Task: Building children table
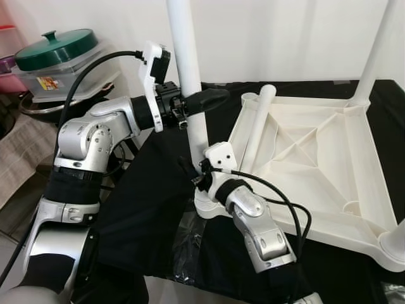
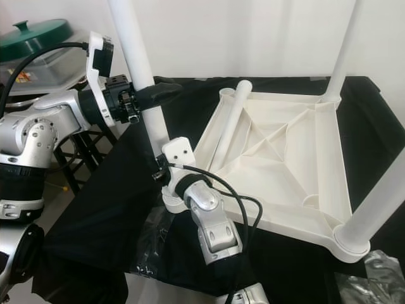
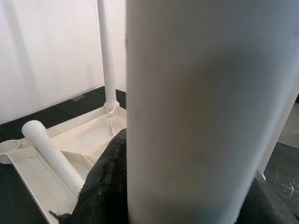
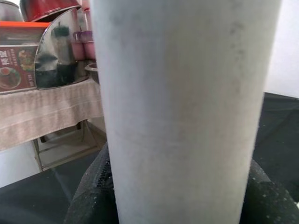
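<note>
A white children's table (image 1: 329, 209) lies upside down on a black cloth (image 1: 145, 209). At its near left corner a white leg (image 1: 188, 69) stands upright. My left gripper (image 1: 195, 101) is shut on that leg at mid height, and my right gripper (image 1: 200, 170) is shut on it lower down, just above the corner socket. Both wrist views show the leg (image 3: 201, 116) (image 4: 182, 107) up close between black fingers (image 3: 105, 186) (image 4: 91, 196). A loose leg (image 1: 259, 123) lies inside the tabletop. Two more legs stand upright, at the far right corner (image 1: 376, 50) and the near right corner (image 2: 380, 202).
A green-lidded pot (image 1: 57, 47) sits on a clear plastic box at the far left, beside a cloth-draped stand. Crumpled clear plastic (image 1: 190, 240) lies on the cloth below the held leg. A white wall runs close behind the table.
</note>
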Available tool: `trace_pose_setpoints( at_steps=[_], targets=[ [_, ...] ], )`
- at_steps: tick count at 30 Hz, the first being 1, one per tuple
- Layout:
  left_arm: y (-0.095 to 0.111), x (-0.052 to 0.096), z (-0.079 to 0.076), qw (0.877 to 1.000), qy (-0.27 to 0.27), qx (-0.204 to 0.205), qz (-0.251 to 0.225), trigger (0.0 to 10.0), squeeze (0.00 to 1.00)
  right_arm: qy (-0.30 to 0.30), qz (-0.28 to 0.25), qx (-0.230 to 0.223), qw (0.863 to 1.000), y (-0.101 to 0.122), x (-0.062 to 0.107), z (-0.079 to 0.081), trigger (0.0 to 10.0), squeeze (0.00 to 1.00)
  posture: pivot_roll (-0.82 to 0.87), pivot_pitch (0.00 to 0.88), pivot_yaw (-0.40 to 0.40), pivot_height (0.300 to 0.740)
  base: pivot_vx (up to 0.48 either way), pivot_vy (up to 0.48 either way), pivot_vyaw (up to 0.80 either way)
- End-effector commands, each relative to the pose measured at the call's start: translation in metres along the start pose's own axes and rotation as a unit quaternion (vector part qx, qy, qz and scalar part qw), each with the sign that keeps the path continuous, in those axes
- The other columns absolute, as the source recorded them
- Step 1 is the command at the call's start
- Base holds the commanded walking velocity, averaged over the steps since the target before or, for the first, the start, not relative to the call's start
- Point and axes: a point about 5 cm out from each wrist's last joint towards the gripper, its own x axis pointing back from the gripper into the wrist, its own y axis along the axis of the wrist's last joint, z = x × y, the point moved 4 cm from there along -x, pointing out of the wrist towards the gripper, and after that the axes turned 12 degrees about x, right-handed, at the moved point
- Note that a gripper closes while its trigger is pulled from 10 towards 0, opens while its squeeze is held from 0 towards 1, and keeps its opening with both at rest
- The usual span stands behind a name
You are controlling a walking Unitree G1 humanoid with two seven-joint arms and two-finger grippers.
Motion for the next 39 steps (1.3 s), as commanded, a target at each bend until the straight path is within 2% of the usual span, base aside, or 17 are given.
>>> trace_pose_setpoints(
  at_steps=[1,2,3,4,5,8,11,12,16,19,20,21,22,24,31,38,39],
  targets=[
    [-0.010,-0.004,-0.012,0.999,-0.037,0.010,0.026,0.0,0.00,0.003,0.066,-0.003,0.998,-0.030,0.008,-0.013,10.0,0.00,-0.02,0.057,0.118,0.740,0.000,0.000,0.00],
    [-0.010,-0.004,-0.012,0.999,-0.038,0.010,0.026,0.0,0.00,0.019,0.034,-0.001,0.999,-0.013,0.009,-0.022,10.0,0.96,-0.02,0.051,0.116,0.740,0.000,0.000,0.00],
    [-0.010,-0.004,-0.012,0.999,-0.038,0.010,0.026,0.0,0.00,0.019,0.034,-0.001,0.999,-0.013,0.009,-0.022,10.0,0.96,-0.02,0.051,0.116,0.740,0.000,0.000,0.00],
    [-0.010,-0.004,-0.013,0.999,-0.040,0.009,0.028,0.0,0.00,0.059,-0.005,0.008,0.998,0.005,0.008,-0.035,10.0,1.00,-0.02,0.050,0.115,0.740,0.000,0.000,0.00],
    [-0.010,-0.004,-0.013,0.999,-0.040,0.009,0.028,0.0,0.00,0.059,-0.005,0.008,0.998,0.005,0.008,-0.035,10.0,1.00,-0.02,0.050,0.115,0.740,0.000,0.000,0.00],
    [-0.010,-0.005,-0.014,0.998,-0.046,0.008,0.029,0.0,0.00,0.226,-0.097,0.058,0.968,0.045,0.012,-0.056,10.0,1.00,-0.02,0.046,0.123,0.740,0.000,0.000,0.00],
    [-0.010,-0.006,-0.014,0.998,-0.047,0.008,0.029,0.0,0.00,0.271,-0.104,0.085,0.953,0.048,0.015,-0.058,10.0,0.96,-0.02,0.042,0.118,0.740,0.000,0.000,0.00],
    [-0.009,-0.007,-0.015,0.998,-0.049,0.007,0.029,0.0,0.00,0.308,-0.099,0.096,0.941,0.050,0.011,-0.060,10.0,0.00,-0.01,0.043,0.118,0.740,0.000,0.000,0.00],
    [-0.008,-0.007,-0.017,0.998,-0.052,0.005,0.030,0.0,0.00,0.365,-0.083,0.098,0.922,0.052,0.002,-0.058,10.0,0.00,-0.01,0.040,0.122,0.740,0.000,0.000,0.00],
    [-0.008,-0.007,-0.018,0.998,-0.054,0.004,0.032,0.0,0.00,0.382,-0.080,0.088,0.916,0.053,-0.002,-0.057,10.0,0.00,0.00,0.039,0.129,0.740,0.000,0.000,0.00],
    [-0.008,-0.007,-0.018,0.998,-0.055,0.004,0.034,0.0,0.00,0.384,-0.081,0.081,0.916,0.055,-0.005,-0.056,3.4,0.00,0.00,0.038,0.131,0.740,0.000,0.000,0.00],
    [-0.008,-0.007,-0.018,0.998,-0.055,0.004,0.034,0.0,0.00,0.384,-0.081,0.081,0.916,0.055,-0.005,-0.056,3.4,0.00,0.00,0.038,0.131,0.740,0.000,0.000,0.00],
    [-0.008,-0.008,-0.019,0.998,-0.058,0.004,0.037,0.0,0.00,0.390,-0.085,0.076,0.913,0.057,-0.008,-0.055,0.0,0.00,0.00,0.039,0.130,0.740,0.000,0.000,0.00],
    [-0.008,-0.009,-0.021,0.997,-0.062,0.003,0.040,0.0,0.00,0.412,-0.092,0.063,0.905,0.058,-0.008,-0.052,0.0,0.00,0.01,0.041,0.132,0.740,0.000,0.000,0.00],
    [-0.008,-0.009,-0.023,0.997,-0.066,0.000,0.042,0.0,0.00,0.429,-0.093,0.049,0.897,0.052,-0.006,-0.050,0.0,0.00,0.00,0.044,0.135,0.740,0.000,0.000,0.00],
    [-0.009,-0.010,-0.022,0.997,-0.066,-0.006,0.041,0.0,0.00,0.416,-0.091,0.037,0.904,0.043,-0.006,-0.051,0.0,0.00,0.00,0.045,0.138,0.740,0.000,0.000,0.00],
    [-0.008,-0.011,-0.020,0.998,-0.059,-0.007,0.036,4.0,0.00,0.407,-0.089,0.035,0.909,0.041,-0.007,-0.052,0.0,0.00,0.00,0.045,0.139,0.740,0.000,0.000,0.00]
  ],
)
